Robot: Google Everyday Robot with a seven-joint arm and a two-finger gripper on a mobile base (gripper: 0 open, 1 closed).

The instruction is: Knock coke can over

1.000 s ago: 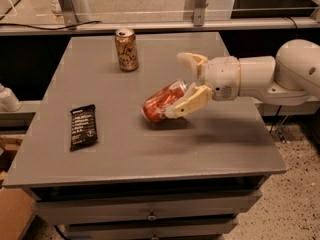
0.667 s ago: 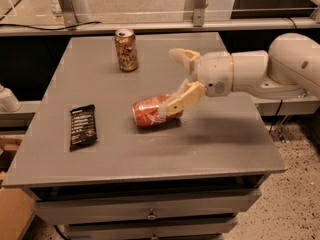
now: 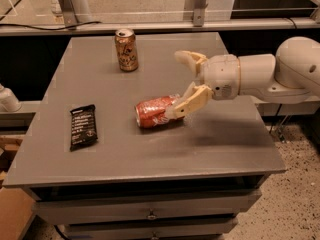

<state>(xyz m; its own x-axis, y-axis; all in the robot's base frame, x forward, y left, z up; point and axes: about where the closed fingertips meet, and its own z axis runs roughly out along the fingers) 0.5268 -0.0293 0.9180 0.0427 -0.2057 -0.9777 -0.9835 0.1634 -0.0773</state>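
Upright gold-brown can [image 3: 126, 50], black wrapper [image 3: 82, 126], grey table [image 3: 225, 146]

On the grey table [image 3: 225, 139] a coke can [image 3: 152, 112] lies sideways, a gold-brown can [image 3: 126, 50] stands, a black bar [image 3: 82, 127] lies flat; the gripper [image 3: 176, 84] hangs spread-fingered beside the coke can.

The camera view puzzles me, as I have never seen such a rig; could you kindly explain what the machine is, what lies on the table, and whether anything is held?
This single view looks down on a grey table. The white arm reaching in from the right belongs to a mobile robot. At its tip is a two-finger gripper, open over the table's middle and holding nothing. Its lower finger seems to touch the red coke can, which lies on its side. Farther back a gold-brown can stands upright, and a black wrapped bar lies to the left.
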